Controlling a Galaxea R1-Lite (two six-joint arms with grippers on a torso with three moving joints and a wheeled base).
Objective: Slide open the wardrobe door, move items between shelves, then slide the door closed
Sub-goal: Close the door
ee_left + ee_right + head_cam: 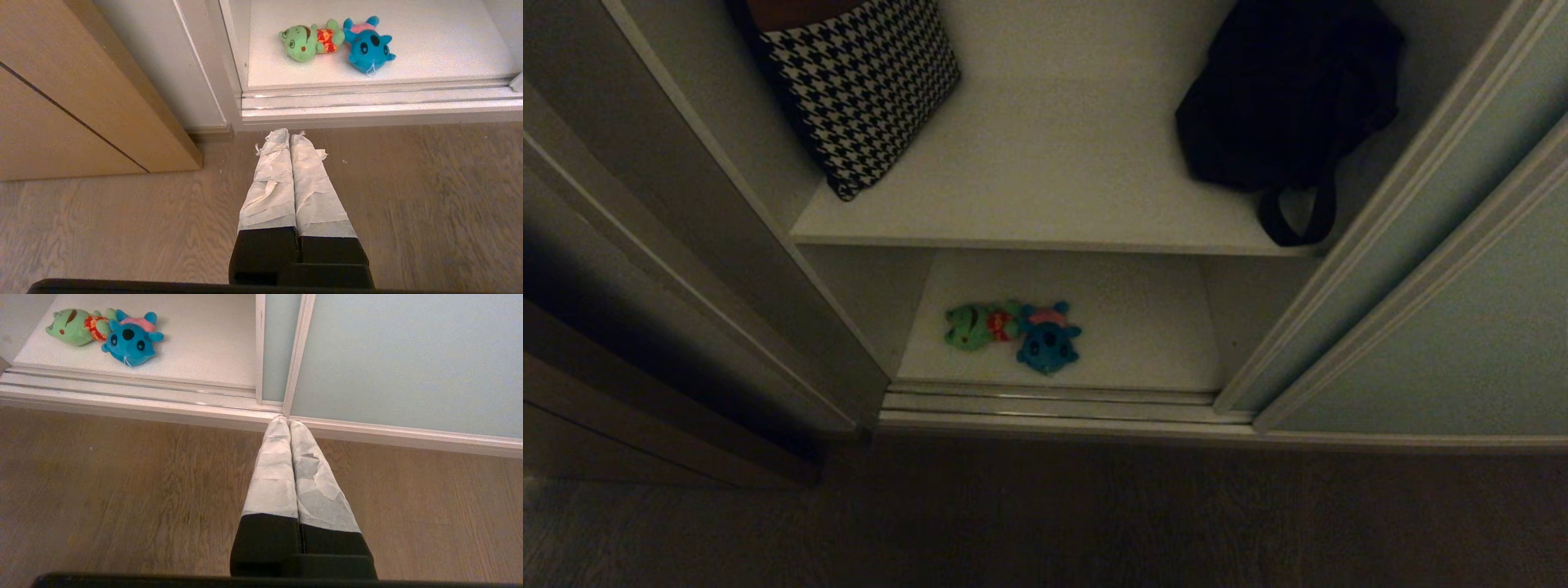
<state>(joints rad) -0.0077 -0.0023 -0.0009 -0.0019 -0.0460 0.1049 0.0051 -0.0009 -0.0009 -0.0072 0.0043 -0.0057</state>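
Note:
The sliding wardrobe door (1445, 343) is slid to the right, so the opening shows both shelves. On the lower shelf (1143, 327) a green plush toy (970, 327) and a blue plush toy (1046, 338) lie touching, near the front. The upper shelf (1045, 180) carries no toys. Neither arm is in the head view. My left gripper (289, 134) hangs shut and empty over the floor, short of the door track. My right gripper (284, 422) is also shut and empty, its tips near the door's (404, 355) bottom rail. Both wrist views show the green toy (304, 41) (71, 326) and the blue toy (367, 45) (130, 339).
A black-and-white houndstooth cushion (866, 82) leans at the upper shelf's left and a black strapped bag (1282, 98) sits at its right. Metal door tracks (1054, 404) run along the threshold. A brown wooden panel (61, 102) stands left of the wardrobe. Wooden floor (1045, 523) lies in front.

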